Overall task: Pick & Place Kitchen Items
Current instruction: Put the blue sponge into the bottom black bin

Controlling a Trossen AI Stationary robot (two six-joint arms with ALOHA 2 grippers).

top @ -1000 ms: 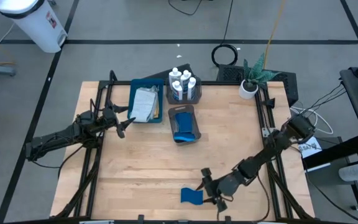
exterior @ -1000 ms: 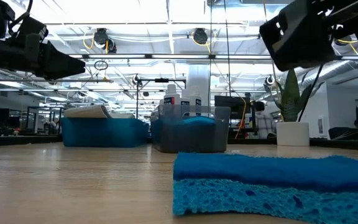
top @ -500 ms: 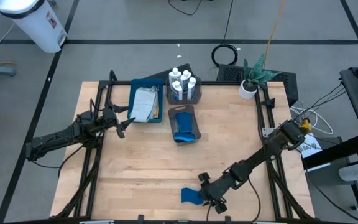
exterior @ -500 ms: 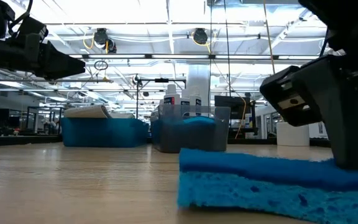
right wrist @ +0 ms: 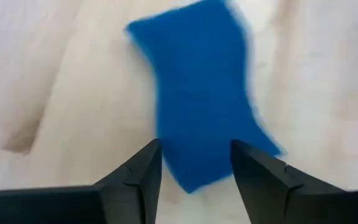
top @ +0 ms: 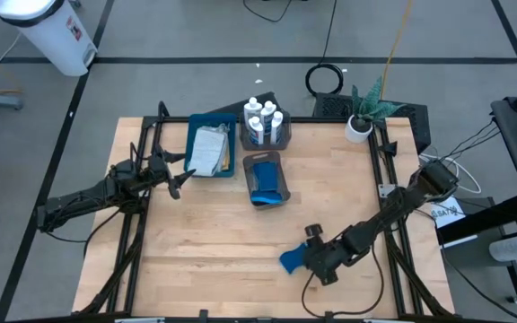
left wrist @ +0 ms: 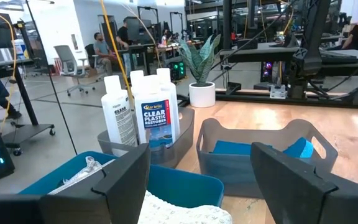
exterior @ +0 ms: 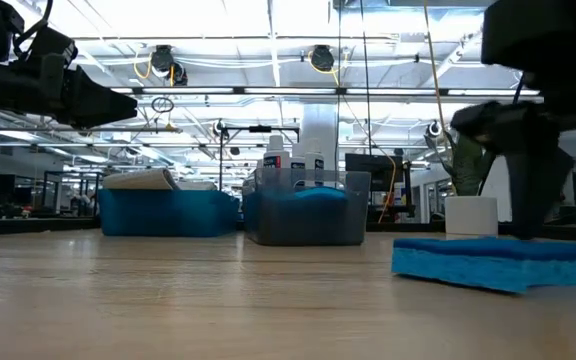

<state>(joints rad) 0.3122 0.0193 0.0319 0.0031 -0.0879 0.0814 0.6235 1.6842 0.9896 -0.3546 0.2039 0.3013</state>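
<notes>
Blue sponge (top: 292,261) sits near the table's near edge, right of centre, pinched at its right end between the fingers of the right gripper (top: 317,259). In the right wrist view the two dark fingers (right wrist: 135,180) close narrowly on either side of the sponge's end (right wrist: 197,106). In the low view the sponge (exterior: 488,262) appears tilted, its left end close to or just off the wood (exterior: 168,300); we cannot tell whether it has cleared the surface.

The left gripper (top: 179,178) waits at the left side of the table, just left of the blue tray (top: 193,144), fingers spread wide and holding nothing. Its wrist view looks between those fingers (left wrist: 126,177) at the bins.

Already sorted, as far as we see: a light cloth (top: 208,149) lies in the blue tray; white bottles (top: 262,117) stand in the far grey bin (top: 286,128); more blue sponges (top: 266,184) fill the nearer grey bin (top: 247,164). A potted plant (top: 363,115) stands at the far right corner.

We judge the task near its end: this sponge is the only item loose on the table, now grasped. What remains is to lift it, carry it far and left to the sponge bin, and release it.
</notes>
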